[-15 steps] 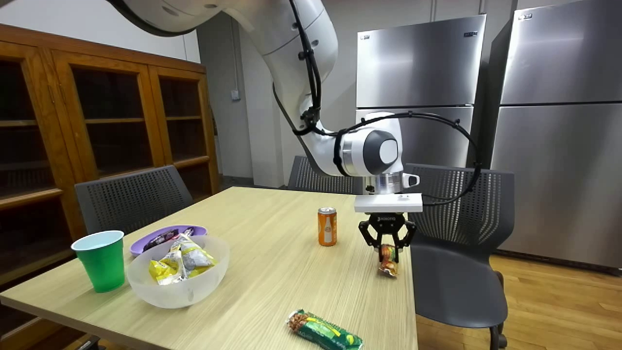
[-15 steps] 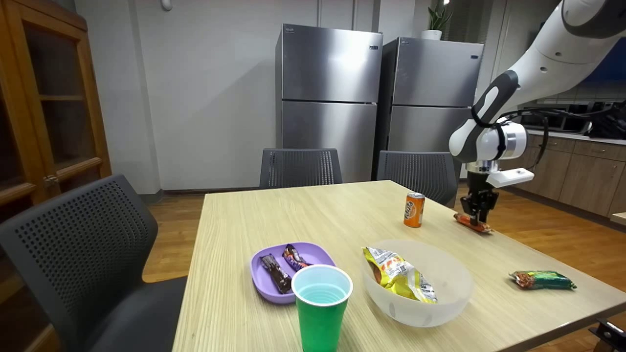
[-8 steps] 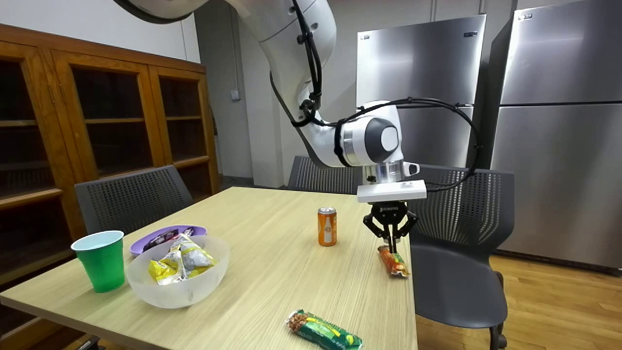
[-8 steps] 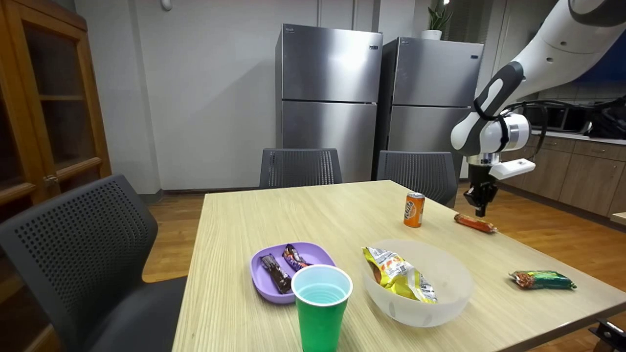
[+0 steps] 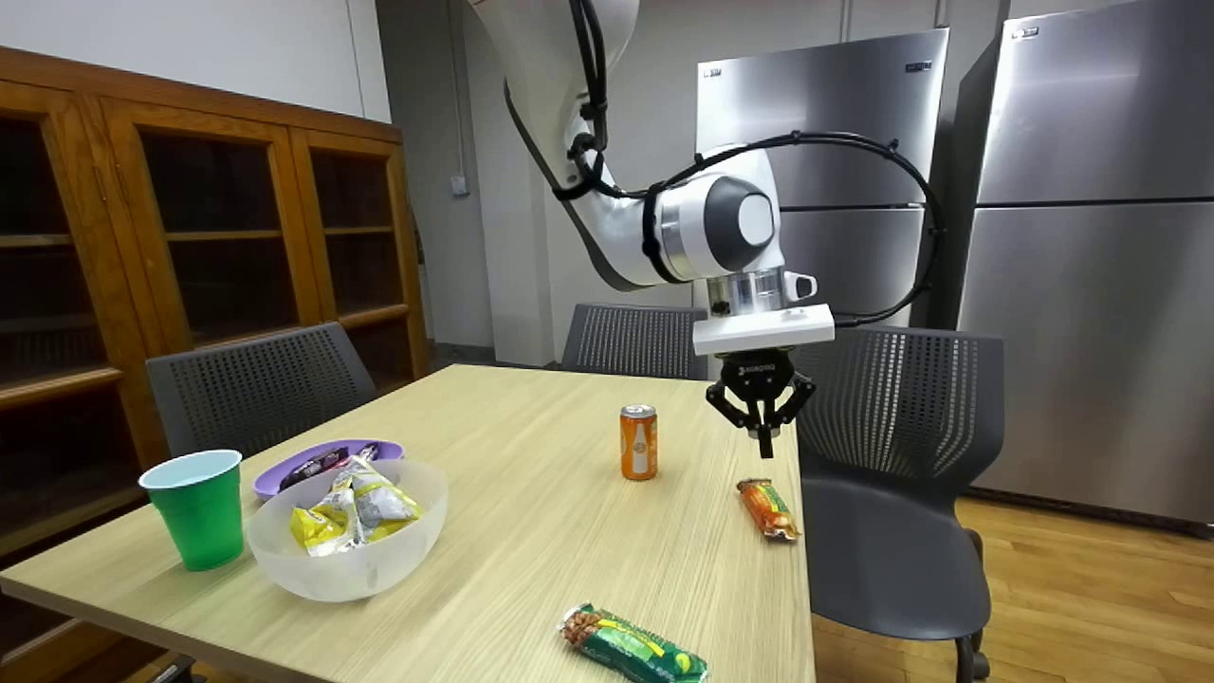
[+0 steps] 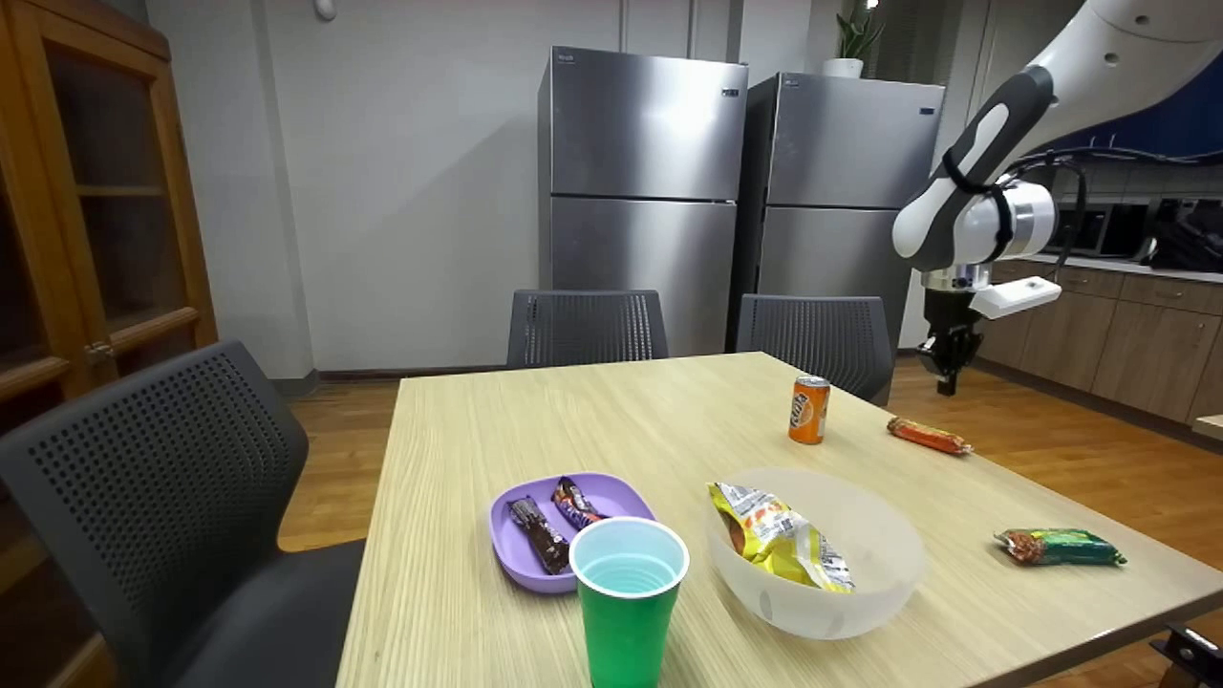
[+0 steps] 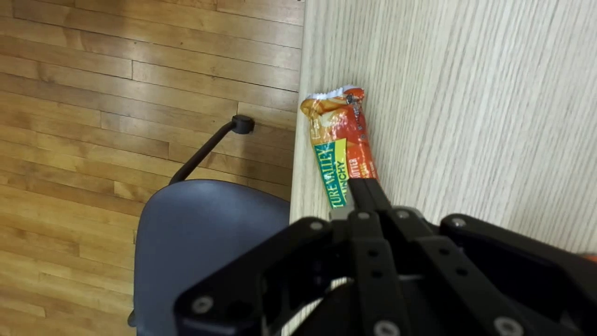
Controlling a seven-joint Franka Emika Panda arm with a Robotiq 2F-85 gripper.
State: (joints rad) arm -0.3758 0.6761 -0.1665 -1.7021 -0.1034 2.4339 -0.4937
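The orange wrapper (image 7: 345, 123), upper centre of the wrist view, looks like glossy, crinkled plastic; the end effector (image 7: 366, 183) looks mostly matt. The table (image 7: 466, 116) shows smooth wood grain. In an exterior view, the lower-left bowl (image 5: 351, 577) is frosted plastic, the upper-right refrigerator (image 5: 1100, 114) brushed metal.

This looks like a kitchen or break room: in both exterior views, two steel refrigerators (image 5: 820, 123) stand beyond the gripper (image 5: 764, 444). In an exterior view, a counter (image 6: 1177, 274) with wood-fronted cupboards (image 6: 1116, 327) runs behind the gripper, and grey chairs (image 6: 812, 334) with perforated backs stand around the table (image 6: 592, 420) below the gripper.
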